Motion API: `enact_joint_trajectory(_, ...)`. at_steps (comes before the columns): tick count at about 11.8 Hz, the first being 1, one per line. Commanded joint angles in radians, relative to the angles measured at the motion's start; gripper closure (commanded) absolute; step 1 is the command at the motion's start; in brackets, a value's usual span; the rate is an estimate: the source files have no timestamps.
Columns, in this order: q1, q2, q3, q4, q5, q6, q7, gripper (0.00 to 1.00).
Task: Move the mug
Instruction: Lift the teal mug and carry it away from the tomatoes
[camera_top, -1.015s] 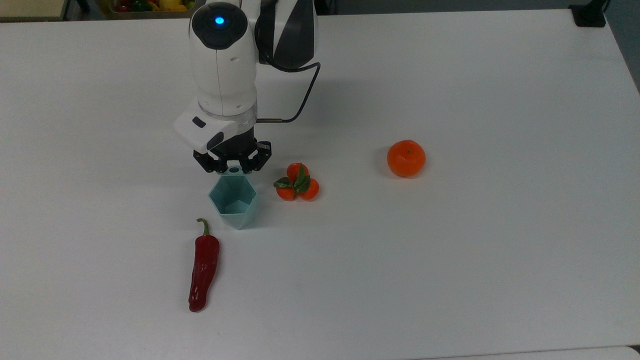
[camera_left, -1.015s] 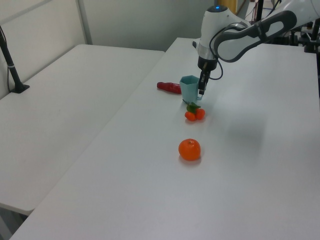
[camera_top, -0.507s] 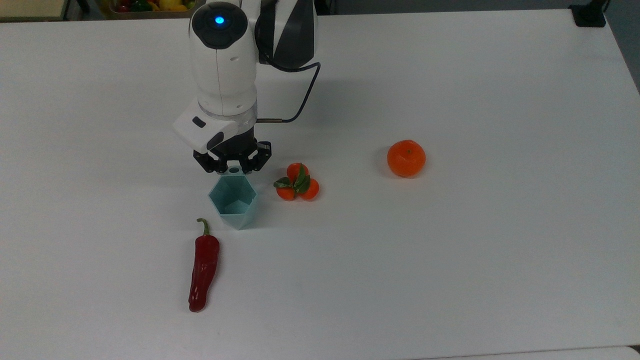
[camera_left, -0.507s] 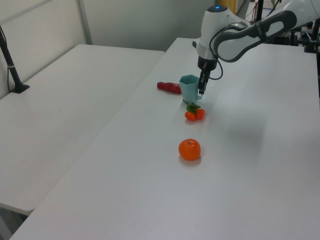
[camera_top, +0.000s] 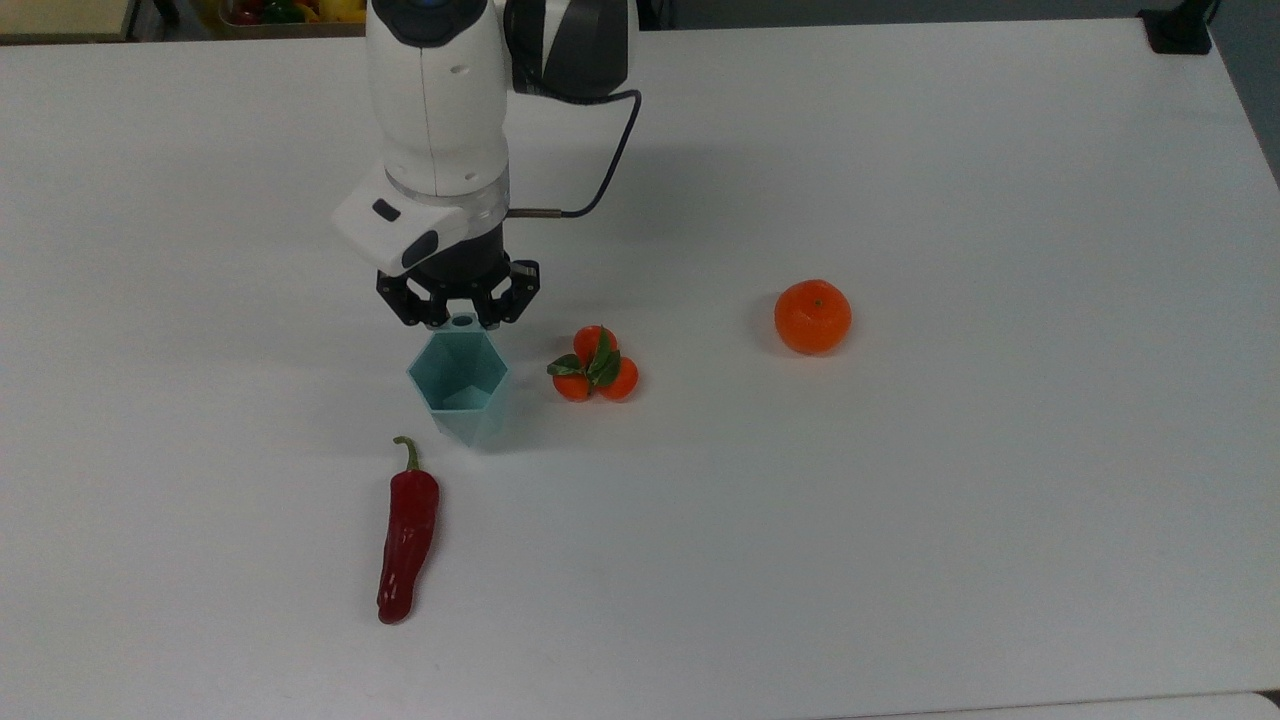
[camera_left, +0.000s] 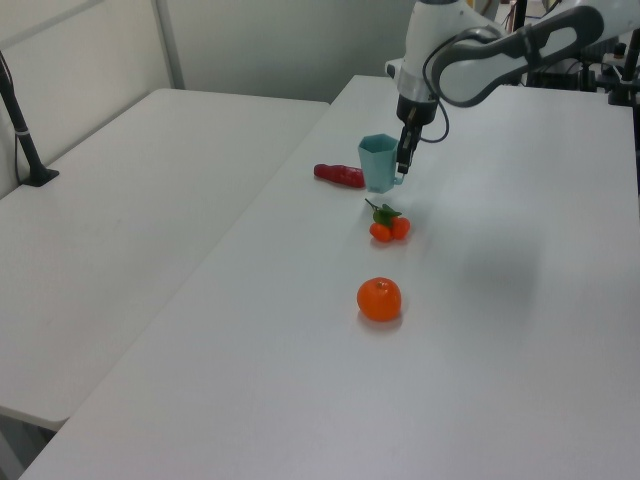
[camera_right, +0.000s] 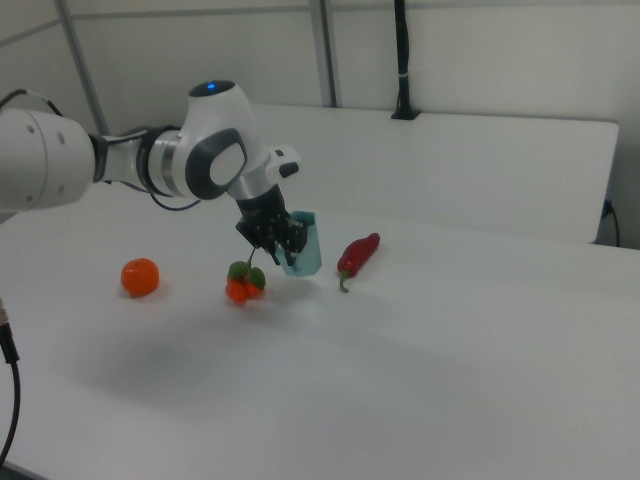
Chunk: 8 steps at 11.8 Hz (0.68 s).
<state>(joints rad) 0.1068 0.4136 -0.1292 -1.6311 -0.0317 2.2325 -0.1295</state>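
Pincer (camera_top: 459, 318) clamped on the handle tab of the pale teal mug (camera_top: 460, 384), holding it upright just above the white surface (camera_top: 900, 500), left of centre in the top view, between a red chilli pepper (camera_top: 406, 533) and small clustered mandarins (camera_top: 596, 364).

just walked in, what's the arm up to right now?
The Panda's gripper is shut on the handle tab of the mug, a pale teal faceted cup. In the left view the mug looks clear of the white table. A red chili pepper, a cluster of small oranges with leaves and a single orange lie on the table nearby, apart from the mug.
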Motion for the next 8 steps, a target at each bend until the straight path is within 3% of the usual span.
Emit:
enact_joint_trajectory(1,0.010,-0.143,-0.003,-0.024,-0.001,-0.155,0.004,1.00)
enact_joint_trajectory(5,0.013,-0.312,-0.001,-0.044,0.009,-0.348,0.002,1.00)
enact_joint_trajectory(8,0.030,-0.488,-0.003,-0.232,0.009,-0.411,-0.009,1.00)
